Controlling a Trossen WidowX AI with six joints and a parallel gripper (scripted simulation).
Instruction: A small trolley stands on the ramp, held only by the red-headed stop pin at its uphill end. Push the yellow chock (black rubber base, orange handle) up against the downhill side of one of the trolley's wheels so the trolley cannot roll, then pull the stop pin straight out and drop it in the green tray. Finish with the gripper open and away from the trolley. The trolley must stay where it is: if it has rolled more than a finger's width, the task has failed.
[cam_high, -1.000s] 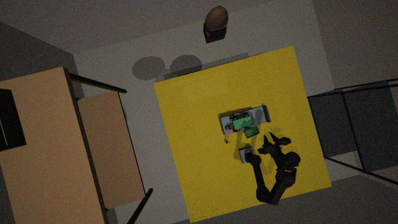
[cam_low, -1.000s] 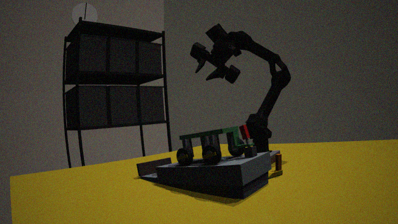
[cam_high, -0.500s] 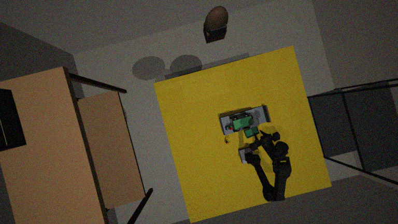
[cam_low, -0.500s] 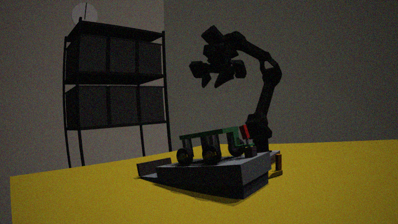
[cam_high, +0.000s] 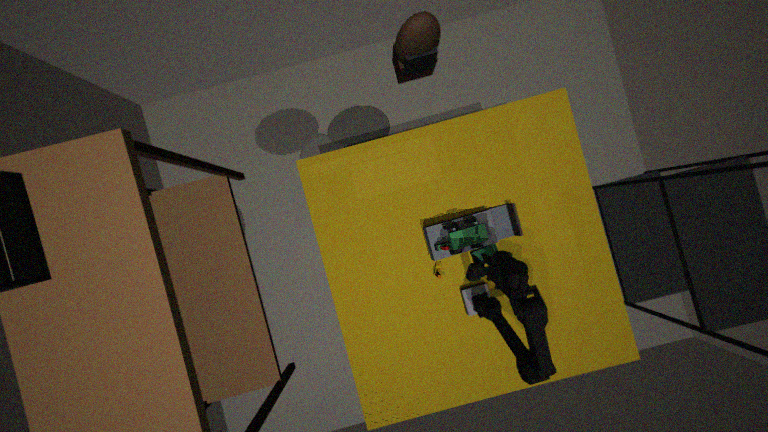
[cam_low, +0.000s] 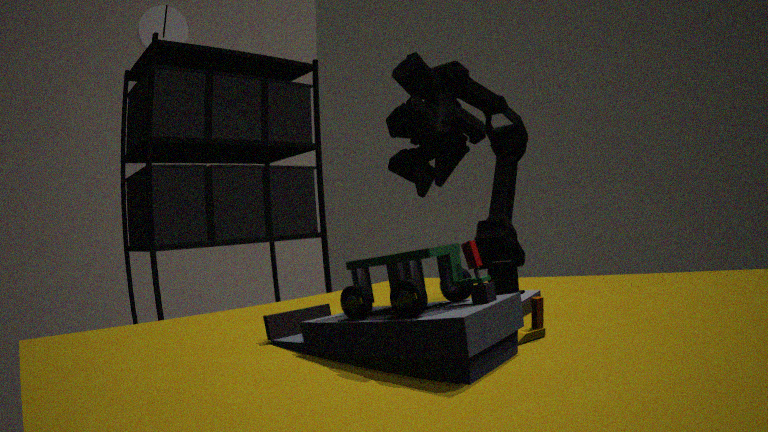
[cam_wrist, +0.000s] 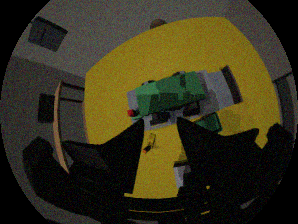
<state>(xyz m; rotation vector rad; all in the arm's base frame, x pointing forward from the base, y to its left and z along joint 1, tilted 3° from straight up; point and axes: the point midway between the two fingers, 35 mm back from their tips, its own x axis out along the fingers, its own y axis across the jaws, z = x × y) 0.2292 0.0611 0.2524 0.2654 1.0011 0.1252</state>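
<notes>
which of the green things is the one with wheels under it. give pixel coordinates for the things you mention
The trolley (cam_high: 468, 236) (cam_low: 400, 258) (cam_wrist: 172, 93), on the ramp; the green tray (cam_high: 484, 252) (cam_wrist: 210, 123) beside the ramp has none.

The arm (cam_high: 537, 314) (cam_low: 503, 188) is all of black colour, with slim links between thick, rounded joints. Its gripper (cam_low: 432, 188) (cam_wrist: 160, 121) has two black fingers, which become narrow to pointed tips.
</notes>
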